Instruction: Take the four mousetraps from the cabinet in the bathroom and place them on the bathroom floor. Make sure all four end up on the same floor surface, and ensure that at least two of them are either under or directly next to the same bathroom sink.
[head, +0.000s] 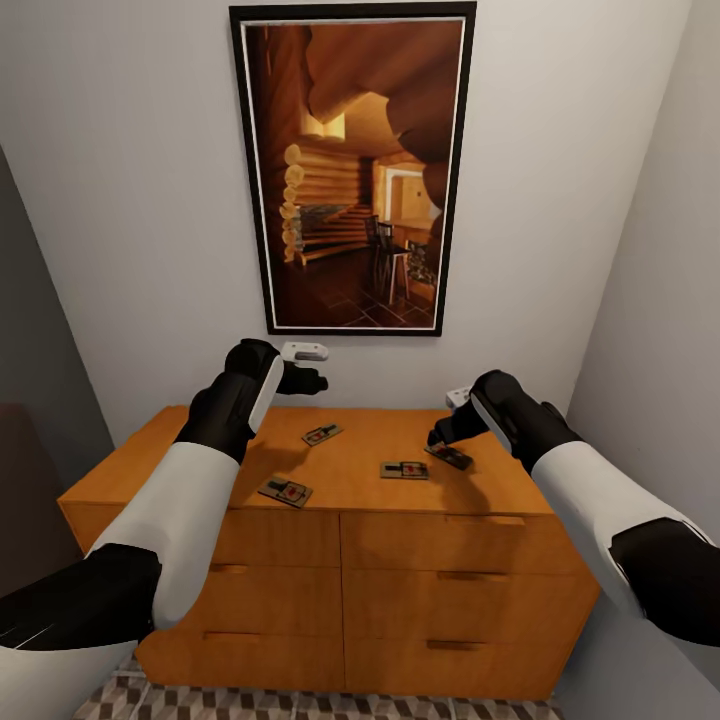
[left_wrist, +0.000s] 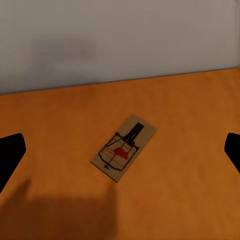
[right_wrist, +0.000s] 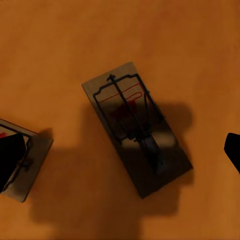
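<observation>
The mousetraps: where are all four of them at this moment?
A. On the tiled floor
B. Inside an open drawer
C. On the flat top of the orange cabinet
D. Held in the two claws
C. In the head view all four mousetraps lie flat on the top of the cabinet, and none is on the floor.

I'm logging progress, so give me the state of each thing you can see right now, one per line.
Mousetraps: all four lying flat on the cabinet top, none lifted.
Cabinet: fronts closed.
Left gripper: open, above the cabinet top, empty.
Right gripper: open, poised over the rightmost trap.
Bathroom floor: no traps on the visible strip.
</observation>
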